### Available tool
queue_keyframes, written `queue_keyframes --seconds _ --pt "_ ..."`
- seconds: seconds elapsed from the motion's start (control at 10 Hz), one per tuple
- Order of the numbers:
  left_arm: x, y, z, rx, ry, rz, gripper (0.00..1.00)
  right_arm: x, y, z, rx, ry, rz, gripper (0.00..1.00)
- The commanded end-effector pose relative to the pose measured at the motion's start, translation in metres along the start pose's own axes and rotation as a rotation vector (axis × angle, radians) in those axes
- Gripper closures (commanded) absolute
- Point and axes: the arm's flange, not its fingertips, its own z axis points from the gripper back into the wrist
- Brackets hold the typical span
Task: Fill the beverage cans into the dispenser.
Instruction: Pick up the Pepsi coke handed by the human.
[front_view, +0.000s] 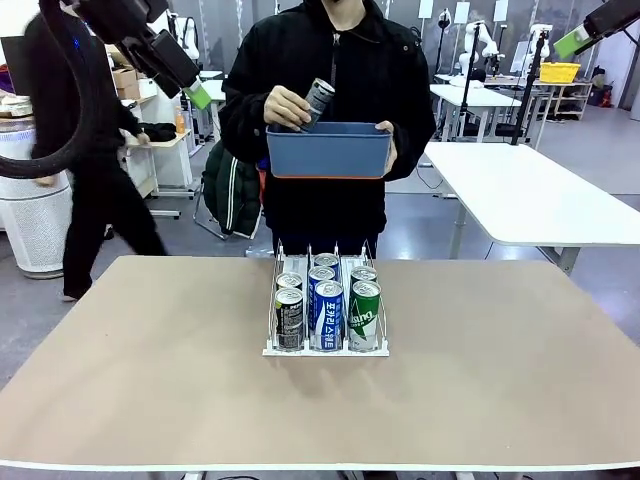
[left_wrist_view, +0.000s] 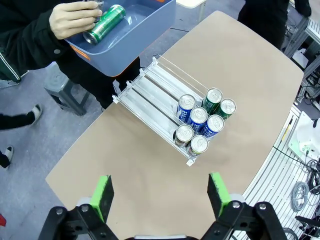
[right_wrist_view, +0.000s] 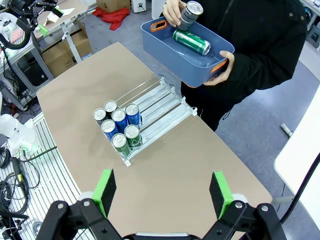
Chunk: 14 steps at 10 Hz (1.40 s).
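Observation:
The white dispenser (front_view: 326, 351) stands mid-table with several beverage cans (front_view: 328, 313) at its front: black-grey in the left lane, blue in the middle, green on the right. Across the table a person holds a dark blue bin (front_view: 328, 152) and lifts a black-grey can (front_view: 318, 101) out of it with one hand. A green can (right_wrist_view: 191, 42) lies in the bin. My left gripper (left_wrist_view: 160, 197) hangs open high above the table's near left, with nothing in it. My right gripper (right_wrist_view: 162, 192) is open and bare too, high on the right.
The dispenser's rear lanes (left_wrist_view: 150, 92) are bare wire and white track. The tan tabletop (front_view: 140, 370) spreads wide around the rack. Another person walks behind at far left (front_view: 95, 190). A white table (front_view: 530, 190) stands at back right.

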Motion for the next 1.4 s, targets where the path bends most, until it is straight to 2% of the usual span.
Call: queue_keyframes --seconds 0.0,1.3 --pt "-0.0017 0.0011 0.0014 -0.006 -0.004 -0.002 0.00 -0.0009 0.0004 -0.0012 0.004 0.001 -0.001 0.00" --pt "-0.0017 0.0011 0.0014 -0.006 -0.004 -0.002 0.00 -0.0009 0.0004 -0.0012 0.004 0.001 -0.001 0.00"
